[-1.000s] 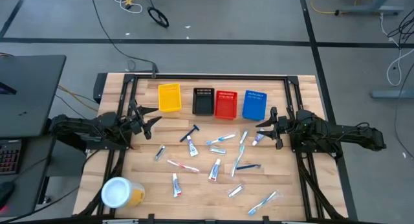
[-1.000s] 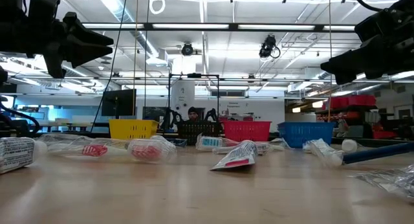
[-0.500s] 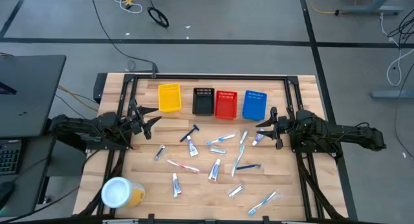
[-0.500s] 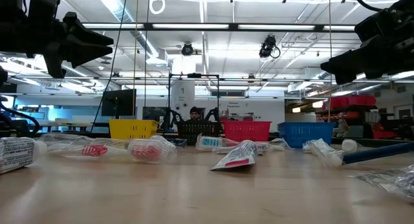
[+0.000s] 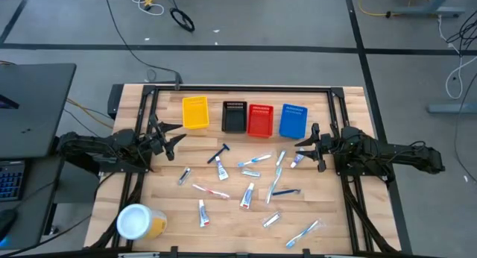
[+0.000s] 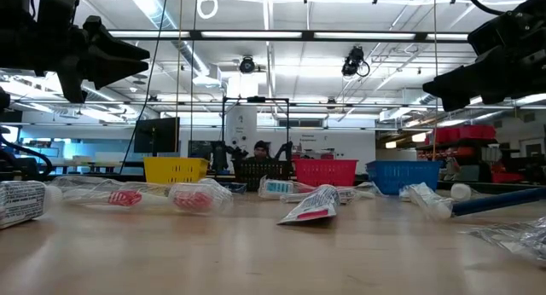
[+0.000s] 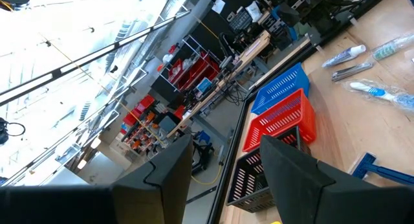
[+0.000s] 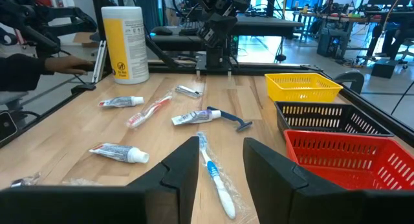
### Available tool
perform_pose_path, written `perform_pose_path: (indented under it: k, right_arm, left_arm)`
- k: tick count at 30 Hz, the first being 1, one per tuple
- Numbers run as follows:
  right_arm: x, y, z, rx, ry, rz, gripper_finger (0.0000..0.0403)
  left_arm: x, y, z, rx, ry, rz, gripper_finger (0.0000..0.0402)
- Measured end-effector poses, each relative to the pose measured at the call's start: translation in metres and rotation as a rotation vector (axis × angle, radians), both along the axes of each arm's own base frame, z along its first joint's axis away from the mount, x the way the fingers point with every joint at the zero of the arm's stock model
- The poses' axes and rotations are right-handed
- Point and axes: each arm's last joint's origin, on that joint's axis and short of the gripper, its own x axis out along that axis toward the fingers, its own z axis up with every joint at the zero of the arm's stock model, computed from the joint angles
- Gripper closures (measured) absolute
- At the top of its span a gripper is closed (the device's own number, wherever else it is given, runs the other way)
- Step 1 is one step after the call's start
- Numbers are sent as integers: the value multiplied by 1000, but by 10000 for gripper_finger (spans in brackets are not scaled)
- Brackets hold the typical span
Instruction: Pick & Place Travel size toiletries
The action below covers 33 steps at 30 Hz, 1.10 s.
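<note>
The travel size toiletries (image 5: 247,185) lie scattered flat on the middle of the wooden table: small white tubes (image 5: 220,168), a dark razor (image 5: 220,153), toothbrushes (image 5: 304,233) and a silvery packet (image 5: 271,220). My left gripper (image 5: 175,137) hangs open above the table's left side, pointing level toward the middle, with nothing between its fingers (image 7: 169,175). My right gripper (image 5: 302,148) hangs open above the right side, facing it, a little above a white tube (image 5: 297,160). In the right wrist view its fingers (image 8: 182,164) frame a toothbrush (image 8: 213,169) lying farther off on the table.
Yellow (image 5: 195,112), black (image 5: 234,116), red (image 5: 260,120) and blue (image 5: 293,120) baskets stand in a row along the far edge. A large yellow jar with a white lid (image 5: 138,221) stands at the near left corner. A dark metal frame (image 5: 238,89) runs around the table.
</note>
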Motion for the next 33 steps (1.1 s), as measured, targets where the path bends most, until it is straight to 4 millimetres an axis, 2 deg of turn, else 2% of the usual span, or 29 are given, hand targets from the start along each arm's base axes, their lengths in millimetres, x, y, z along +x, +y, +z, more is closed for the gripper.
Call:
perform_pose_path:
  k: [6, 11, 33]
  right_arm:
    - [0, 0, 0, 164, 12, -18, 272]
    - [0, 0, 0, 234, 17, -26, 272]
    - [0, 0, 0, 241, 17, -27, 272]
  left_arm:
    - [0, 0, 0, 0, 0, 0, 213]
    - [0, 0, 0, 0, 0, 0, 213]
    - [0, 0, 0, 0, 0, 0, 213]
